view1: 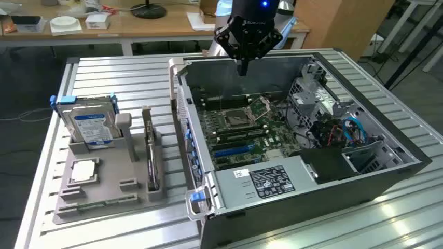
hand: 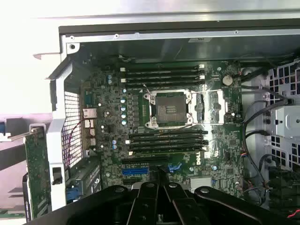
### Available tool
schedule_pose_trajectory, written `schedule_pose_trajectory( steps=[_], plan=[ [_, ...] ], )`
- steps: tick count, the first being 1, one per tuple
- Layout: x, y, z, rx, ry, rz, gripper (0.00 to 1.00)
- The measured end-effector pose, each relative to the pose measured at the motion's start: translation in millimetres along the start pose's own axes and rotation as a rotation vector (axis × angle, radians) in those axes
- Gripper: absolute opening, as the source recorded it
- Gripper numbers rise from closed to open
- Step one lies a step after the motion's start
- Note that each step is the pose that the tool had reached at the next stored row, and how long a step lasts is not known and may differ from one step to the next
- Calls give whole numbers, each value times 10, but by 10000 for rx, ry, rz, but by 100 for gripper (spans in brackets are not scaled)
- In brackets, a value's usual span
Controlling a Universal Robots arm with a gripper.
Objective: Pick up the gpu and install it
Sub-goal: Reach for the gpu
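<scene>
Above the open computer case point(view1: 332, 207), the gripper point(view1: 242, 68) is hovering over the motherboard point(view1: 239, 122), clenched and holding nothing. At the exterior view's left, the gpu point(view1: 150, 155) is standing on edge in a gray holder point(view1: 111, 192) on the table point(view1: 118, 72), near the hard drive point(view1: 93, 127).

Ribbed metal table point(view1: 124, 78), wooden desk point(view1: 166, 26) behind, dark floor point(view1: 28, 93) ext. view's left, tan cabinet point(view1: 339, 21) at rear.

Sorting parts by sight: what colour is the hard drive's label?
Mostly blue, on the hard drive; it shows best in the exterior view.
</scene>
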State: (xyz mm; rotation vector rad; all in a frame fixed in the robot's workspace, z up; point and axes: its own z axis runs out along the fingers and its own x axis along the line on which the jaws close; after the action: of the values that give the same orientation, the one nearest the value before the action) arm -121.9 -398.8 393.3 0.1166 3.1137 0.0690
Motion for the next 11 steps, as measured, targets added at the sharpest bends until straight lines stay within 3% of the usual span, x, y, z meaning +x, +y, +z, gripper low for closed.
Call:
schedule_pose_trajectory(
  steps=[11],
  plan=[
    [27,-2,-1,1,1,0,11]
  ],
)
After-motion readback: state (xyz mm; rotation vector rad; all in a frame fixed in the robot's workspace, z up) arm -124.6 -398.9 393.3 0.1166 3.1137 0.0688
